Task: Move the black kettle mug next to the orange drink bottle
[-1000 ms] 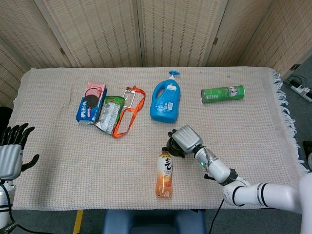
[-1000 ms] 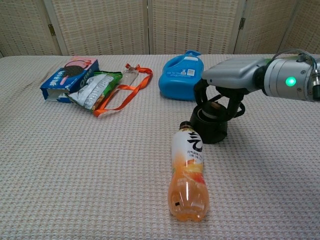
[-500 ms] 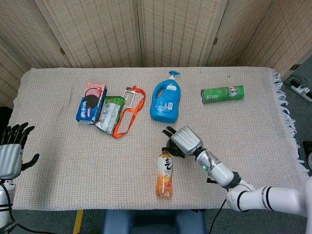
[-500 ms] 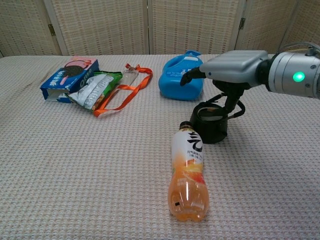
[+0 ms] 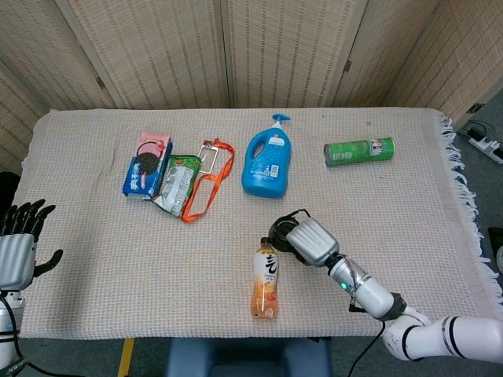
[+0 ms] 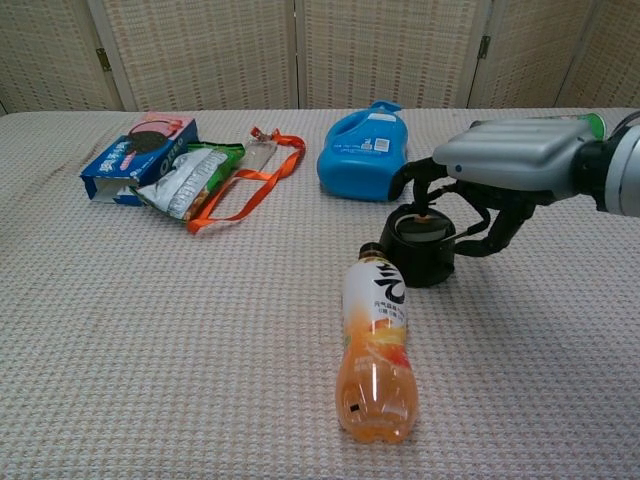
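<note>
The black kettle mug (image 5: 278, 232) (image 6: 420, 247) stands upright on the cloth, right at the cap of the orange drink bottle (image 5: 266, 283) (image 6: 376, 350), which lies on its side. My right hand (image 5: 312, 241) (image 6: 505, 165) hovers just to the right of the mug and slightly above it. Its dark fingers (image 6: 428, 182) are apart and curve loosely near the mug's top, gripping nothing. My left hand (image 5: 17, 245) hangs at the table's left edge with its fingers spread and nothing in it.
A blue detergent bottle (image 5: 266, 161) (image 6: 365, 150) lies just behind the mug. A green can (image 5: 359, 151) lies at the back right. A cookie box (image 5: 148, 165) (image 6: 140, 155), a snack bag (image 5: 174, 182) and an orange lanyard (image 5: 208, 188) sit at the back left.
My right hand closed slightly and moved a little to the right, its fingers still near the mug's top. The mug stayed beside the bottle's cap. The left hand has not moved.
</note>
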Controlling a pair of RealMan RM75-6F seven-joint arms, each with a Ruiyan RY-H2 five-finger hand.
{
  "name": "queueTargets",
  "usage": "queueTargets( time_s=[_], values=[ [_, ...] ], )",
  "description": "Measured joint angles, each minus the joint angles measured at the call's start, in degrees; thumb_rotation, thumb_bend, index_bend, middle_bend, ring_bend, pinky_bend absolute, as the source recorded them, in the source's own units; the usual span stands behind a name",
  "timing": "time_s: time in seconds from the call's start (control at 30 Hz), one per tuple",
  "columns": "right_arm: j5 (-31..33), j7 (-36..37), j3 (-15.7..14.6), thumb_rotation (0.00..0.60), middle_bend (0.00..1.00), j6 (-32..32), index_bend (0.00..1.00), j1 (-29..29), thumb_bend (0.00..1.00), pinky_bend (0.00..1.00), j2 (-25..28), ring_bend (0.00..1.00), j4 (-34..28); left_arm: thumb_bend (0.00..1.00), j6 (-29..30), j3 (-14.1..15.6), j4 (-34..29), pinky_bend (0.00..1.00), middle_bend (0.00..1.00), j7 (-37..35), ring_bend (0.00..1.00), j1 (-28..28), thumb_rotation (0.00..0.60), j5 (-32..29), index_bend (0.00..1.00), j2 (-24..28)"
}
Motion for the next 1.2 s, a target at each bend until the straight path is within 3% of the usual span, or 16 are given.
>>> queueTargets(
  time_s=[0.9,1.2],
  values=[
    [-1.7,1.1,-1.0,0.600,0.36,-0.2,0.19,-2.1,0.35,0.63,-1.9,0.78,3.2,0.23,-0.2,0.2,0.3,0.00,0.06,-0.5,0.04,0.3,0.600,0.2,0.13,-0.2],
    [-4.0,0.9,-0.4,0.600,0.36,4.3,0.19,-3.9,0.35,0.63,1.3,0.78,-0.2,0.23,-0.3,-0.1,1.0,0.00,0.06,-1.3,0.04,0.4,0.600,0.2,0.13,-0.1]
  ],
)
